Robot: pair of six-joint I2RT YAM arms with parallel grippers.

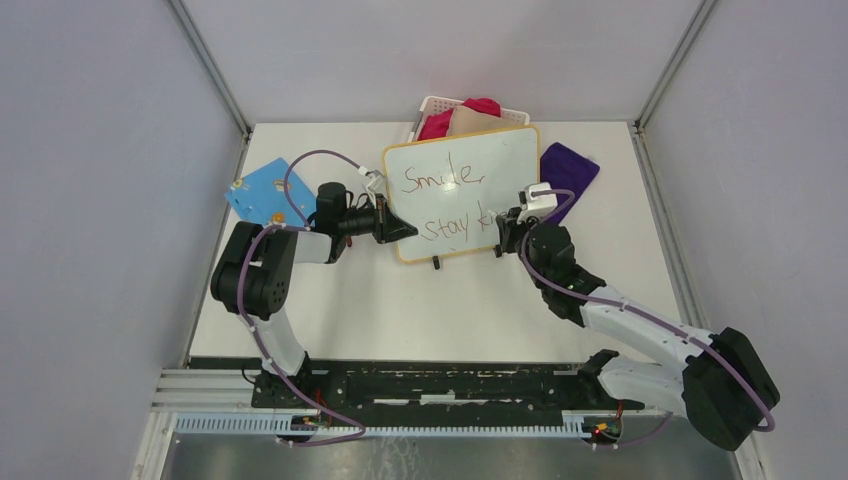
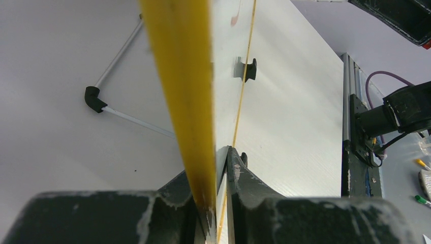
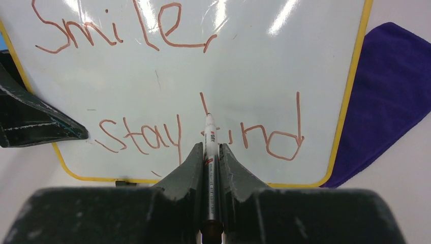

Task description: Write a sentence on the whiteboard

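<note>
From above, my right end effector [image 1: 506,233] covers the tail of the red handwritten sentence [image 1: 447,228]. The slim white marker pen [image 3: 210,145] hides its "k". The yellow-rimmed whiteboard [image 1: 500,160] half-hides a white basket [image 1: 432,102].

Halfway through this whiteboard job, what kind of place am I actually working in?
Probably a lab test cell rather than an office or classroom: a bare white table boxed in by plain grey panels on metal framing, with a slotted mounting rail along its near edge.

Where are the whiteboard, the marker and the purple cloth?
the whiteboard [image 1: 455,205], top view, blank area between the lines
the marker [image 3: 210,133], right wrist view, white barrel
the purple cloth [image 3: 389,86], right wrist view, fabric middle
</note>
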